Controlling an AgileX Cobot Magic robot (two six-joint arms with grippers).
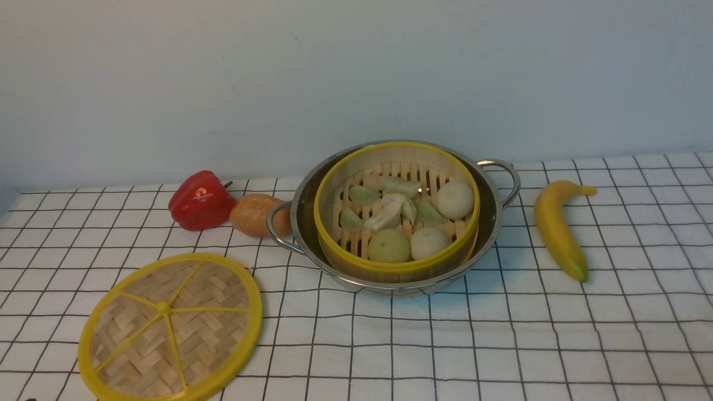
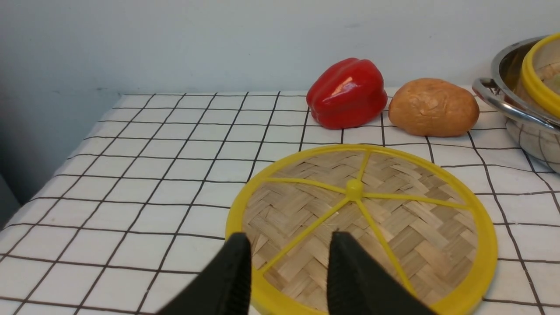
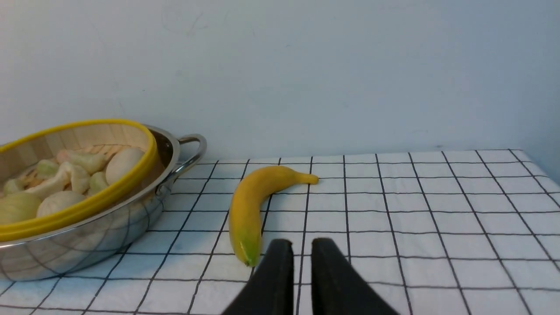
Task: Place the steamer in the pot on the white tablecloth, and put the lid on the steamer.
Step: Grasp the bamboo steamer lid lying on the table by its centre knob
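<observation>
Steamer [image 1: 398, 159] of toy dumplings seated in steel pot [image 1: 490, 217] at frame centre, lid [image 1: 170, 328] flat on gridded white tablecloth [image 1: 501, 345] lower left, left pincer [image 2: 289, 238] apart over lid's edge, right pincer [image 3: 302, 243] narrowly apart, empty

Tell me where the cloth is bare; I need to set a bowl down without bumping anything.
Free: the near tablecloth in front of the pot, from the lid rightward; right of the banana; the far-left corner beside the pepper. Crowded: pepper, brown roll and pot handle.
</observation>
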